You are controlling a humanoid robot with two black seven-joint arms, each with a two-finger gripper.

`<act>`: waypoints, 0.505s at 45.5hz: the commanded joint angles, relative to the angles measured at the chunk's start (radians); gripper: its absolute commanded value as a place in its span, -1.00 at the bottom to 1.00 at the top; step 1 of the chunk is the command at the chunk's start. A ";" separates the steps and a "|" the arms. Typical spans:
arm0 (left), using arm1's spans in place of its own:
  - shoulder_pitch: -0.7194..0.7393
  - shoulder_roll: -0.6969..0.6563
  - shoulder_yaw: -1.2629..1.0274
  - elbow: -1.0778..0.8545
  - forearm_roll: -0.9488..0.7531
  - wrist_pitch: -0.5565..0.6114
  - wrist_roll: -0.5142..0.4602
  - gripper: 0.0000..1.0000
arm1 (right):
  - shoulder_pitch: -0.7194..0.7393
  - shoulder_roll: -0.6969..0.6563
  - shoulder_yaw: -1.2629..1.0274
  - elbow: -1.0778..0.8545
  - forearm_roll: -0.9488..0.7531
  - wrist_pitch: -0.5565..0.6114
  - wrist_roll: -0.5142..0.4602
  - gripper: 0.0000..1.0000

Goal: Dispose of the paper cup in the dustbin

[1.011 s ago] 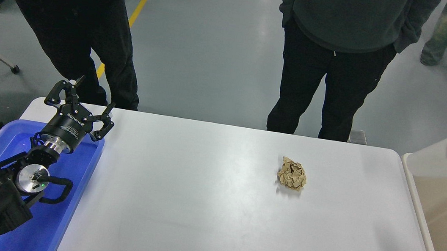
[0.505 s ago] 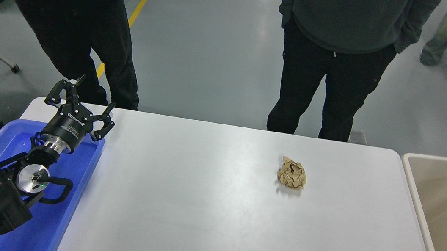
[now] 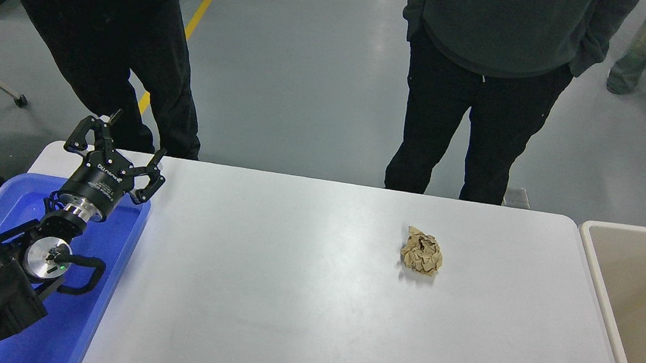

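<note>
The white table [image 3: 296, 301] is smooth and slightly glossy, with rounded far corners, and it stands on a grey polished floor [image 3: 300, 68] crossed by a yellow line [image 3: 195, 18]. A crumpled brown paper ball [image 3: 422, 251] lies alone on its right half. The dustbin [image 3: 605, 290], beige with a rounded rim, sits just beside the table's right edge; the part of its inside that shows holds nothing, and the paper cup cannot be seen anywhere. At the lower left the left hand [image 3: 118, 144] hovers over the far end of a blue tray [image 3: 97, 314], its fingers spread apart. Two people in dark clothes [image 3: 480, 102] stand at the far side, and a third stands farther off at the upper right.
</note>
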 commanded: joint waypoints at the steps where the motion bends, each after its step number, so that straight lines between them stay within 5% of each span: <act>1: 0.000 0.001 0.000 0.000 0.000 0.000 0.000 1.00 | -0.056 0.093 0.004 -0.013 0.044 -0.013 -0.045 -1.00; 23: 0.000 0.001 0.000 0.000 0.000 0.000 0.000 1.00 | -0.121 0.201 0.004 -0.073 0.076 -0.031 -0.059 -1.00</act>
